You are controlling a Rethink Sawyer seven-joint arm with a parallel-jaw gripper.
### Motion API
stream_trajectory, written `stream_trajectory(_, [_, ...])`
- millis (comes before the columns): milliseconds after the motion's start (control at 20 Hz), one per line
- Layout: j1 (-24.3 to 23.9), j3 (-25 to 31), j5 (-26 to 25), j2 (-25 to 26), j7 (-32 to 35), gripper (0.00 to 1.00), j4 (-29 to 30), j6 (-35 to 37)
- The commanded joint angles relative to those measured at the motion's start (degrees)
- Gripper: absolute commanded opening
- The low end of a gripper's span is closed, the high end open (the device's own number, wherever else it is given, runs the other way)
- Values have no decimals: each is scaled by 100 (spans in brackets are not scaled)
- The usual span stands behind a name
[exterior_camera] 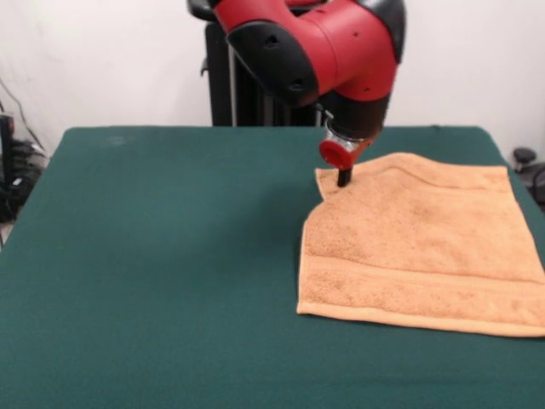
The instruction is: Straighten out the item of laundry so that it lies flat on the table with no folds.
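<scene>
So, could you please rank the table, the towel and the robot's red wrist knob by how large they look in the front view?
1. Table, filling most of the frame.
2. Towel, covering the table's right part.
3. Red wrist knob, by far the smallest, just above the towel's far left corner.

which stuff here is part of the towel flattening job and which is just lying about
Part of the job:
- orange towel
- green table
- gripper, down at the towel's far corner

Lying about:
- dark gear at the left edge
- dark object at the right edge

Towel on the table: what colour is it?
Orange-tan towel, with a woven band near its front edge; front view shows it best.
</scene>
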Motion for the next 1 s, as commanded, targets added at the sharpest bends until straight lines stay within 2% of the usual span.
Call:
stream_trajectory(50, [349,-1016,-502,488,-169,0,-1035,1062])
stream_trajectory(1000, [656,-1395,-129,704,13,0,-1154,1024])
